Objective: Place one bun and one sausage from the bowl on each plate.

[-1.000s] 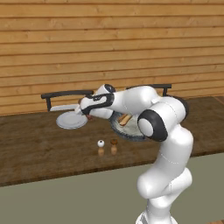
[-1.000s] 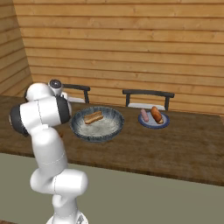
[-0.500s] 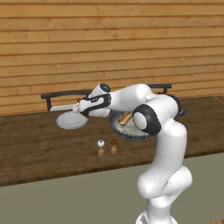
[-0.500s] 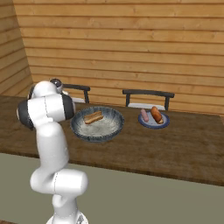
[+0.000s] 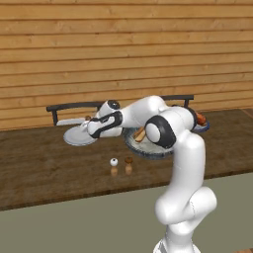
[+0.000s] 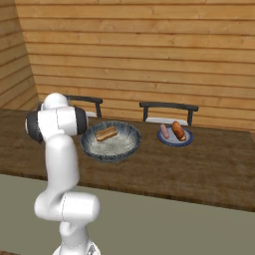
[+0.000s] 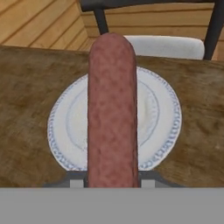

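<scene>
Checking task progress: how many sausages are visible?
3: one sausage held in the tool above the empty plate, two on the blue plate. More might hide in the bowl.

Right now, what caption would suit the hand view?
Gripper holding a sausage above an empty white plate on the wooden table.

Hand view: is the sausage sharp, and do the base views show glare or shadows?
Hand view: the sausage looks soft and blotchy up close, while the plate rim behind it is crisper. Left base view: flat even light, no glare on the table. Right base view: only a faint shadow under the bowl.
</scene>
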Tool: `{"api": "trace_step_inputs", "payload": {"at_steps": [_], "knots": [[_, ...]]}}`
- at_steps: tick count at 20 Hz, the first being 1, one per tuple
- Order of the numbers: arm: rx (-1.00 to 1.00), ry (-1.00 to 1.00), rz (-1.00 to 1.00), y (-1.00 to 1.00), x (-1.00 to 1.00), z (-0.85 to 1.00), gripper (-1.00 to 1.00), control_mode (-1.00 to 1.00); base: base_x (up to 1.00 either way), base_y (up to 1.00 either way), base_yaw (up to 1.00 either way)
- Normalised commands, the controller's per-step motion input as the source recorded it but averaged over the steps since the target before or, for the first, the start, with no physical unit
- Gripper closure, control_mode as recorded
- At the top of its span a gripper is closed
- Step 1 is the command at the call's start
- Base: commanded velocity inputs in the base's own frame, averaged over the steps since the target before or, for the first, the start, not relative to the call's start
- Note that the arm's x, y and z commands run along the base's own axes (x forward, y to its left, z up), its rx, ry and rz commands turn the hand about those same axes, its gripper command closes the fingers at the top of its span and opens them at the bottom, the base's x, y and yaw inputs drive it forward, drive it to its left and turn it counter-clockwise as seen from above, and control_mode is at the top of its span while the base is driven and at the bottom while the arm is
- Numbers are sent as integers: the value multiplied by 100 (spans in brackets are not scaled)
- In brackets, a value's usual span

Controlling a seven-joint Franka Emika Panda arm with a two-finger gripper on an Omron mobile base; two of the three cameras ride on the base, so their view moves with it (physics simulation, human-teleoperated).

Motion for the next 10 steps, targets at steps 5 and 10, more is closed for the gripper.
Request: {"api": "trace_step_inputs", "payload": {"at_steps": [5,10], "knots": [[-3,0,-3,21,37,-5,100,-100,0,0,0],[-4,0,-2,22,24,-31,100,-100,0,0,0]]}}
